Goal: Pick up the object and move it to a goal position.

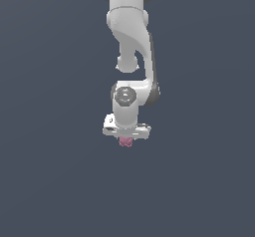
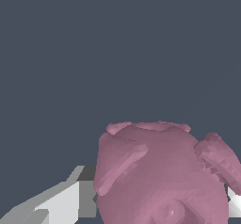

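The object is a small pink bumpy lump (image 1: pixel 125 141). In the exterior view it shows just under the white gripper (image 1: pixel 125 137), at the middle of the picture. The white arm hangs down from the top with the hand pointing down. In the wrist view the pink lump (image 2: pixel 162 176) fills the lower right, sitting between the two fingers (image 2: pixel 61 204). One finger presses its side; the other shows only as a sliver. The gripper is shut on the lump. Whether the lump touches the ground is hidden.
A plain dark blue-grey ground (image 1: pixel 50 181) fills both views. No other objects, containers or edges show. No goal marker is in view.
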Controlling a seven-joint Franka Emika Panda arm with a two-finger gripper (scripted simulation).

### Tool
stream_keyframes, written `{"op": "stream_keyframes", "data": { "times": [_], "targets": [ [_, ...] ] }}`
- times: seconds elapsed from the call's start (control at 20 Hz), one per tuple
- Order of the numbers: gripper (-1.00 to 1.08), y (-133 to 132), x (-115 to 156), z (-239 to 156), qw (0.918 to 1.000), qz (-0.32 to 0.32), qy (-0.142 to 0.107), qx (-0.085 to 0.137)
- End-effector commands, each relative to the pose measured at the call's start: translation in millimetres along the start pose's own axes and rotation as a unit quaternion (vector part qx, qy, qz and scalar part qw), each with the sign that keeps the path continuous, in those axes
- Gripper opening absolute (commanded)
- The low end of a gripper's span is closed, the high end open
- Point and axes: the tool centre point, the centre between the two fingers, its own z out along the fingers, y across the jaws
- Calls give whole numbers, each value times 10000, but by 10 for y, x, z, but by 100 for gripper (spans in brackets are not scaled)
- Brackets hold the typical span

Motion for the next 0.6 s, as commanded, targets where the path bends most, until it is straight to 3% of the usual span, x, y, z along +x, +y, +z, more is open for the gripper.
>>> {"op": "stream_keyframes", "data": {
  "times": [0.0, 0.55],
  "targets": [
    [-100, 3, 1, 4, 10000, 2, 1, -1],
    [-100, -69, -91, -98, 10000, 2, 1, -1]
  ]
}}
